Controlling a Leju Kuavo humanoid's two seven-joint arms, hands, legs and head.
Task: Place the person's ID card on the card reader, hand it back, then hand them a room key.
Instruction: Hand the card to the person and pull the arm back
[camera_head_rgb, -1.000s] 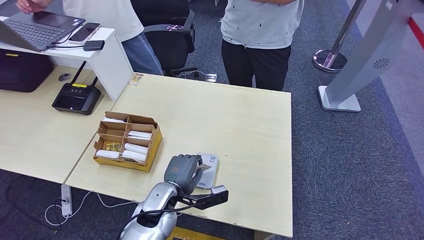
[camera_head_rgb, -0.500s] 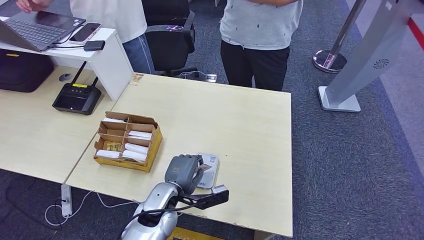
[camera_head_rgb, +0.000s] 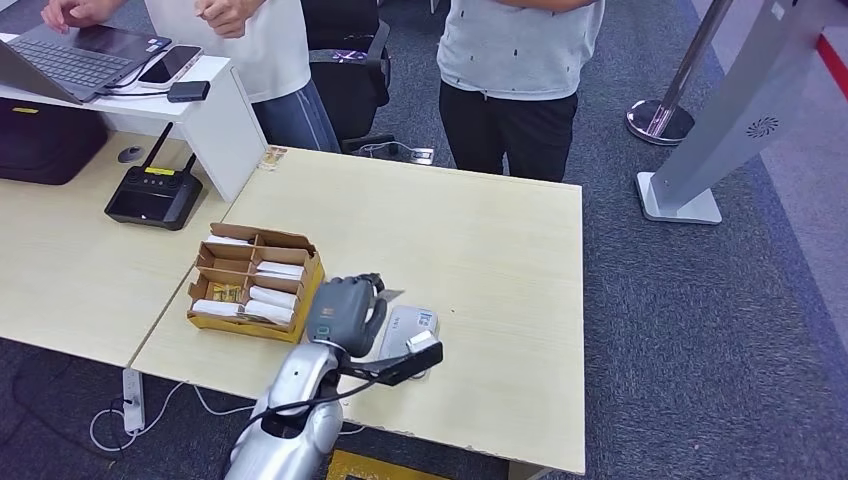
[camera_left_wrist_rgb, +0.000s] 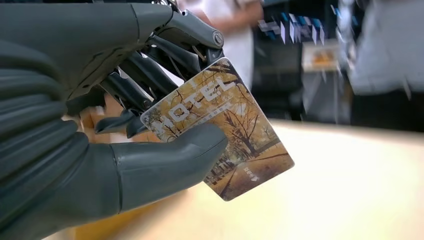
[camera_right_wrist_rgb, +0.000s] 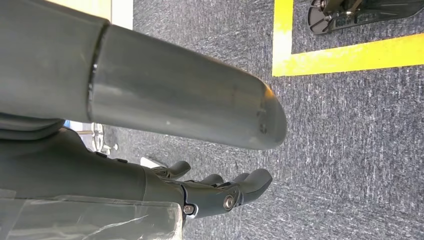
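card (camera_left_wrist_rgb: 220, 130) pinched by left hand (camera_left_wrist_rgb: 100, 115), print reads "hotel".

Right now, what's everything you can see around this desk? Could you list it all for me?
Table: two, pale wood, side by side.
Card reader: one, white, near table edge beside the left robot hand.
Card: one, autumn-tree print marked HOTEL, pinched in the left robot hand.
Cardboard box: one, brown, compartments holding white sleeves.
Remote controller: one, black, on the left table.
Laptop: one, grey, on the white raised counter.
Phone: one, beside the laptop.
Office chair: one, black, behind the table.
People: two, standing behind the table.
Left robot hand: grey, above the table.
Right robot hand: dark, hanging over carpet.
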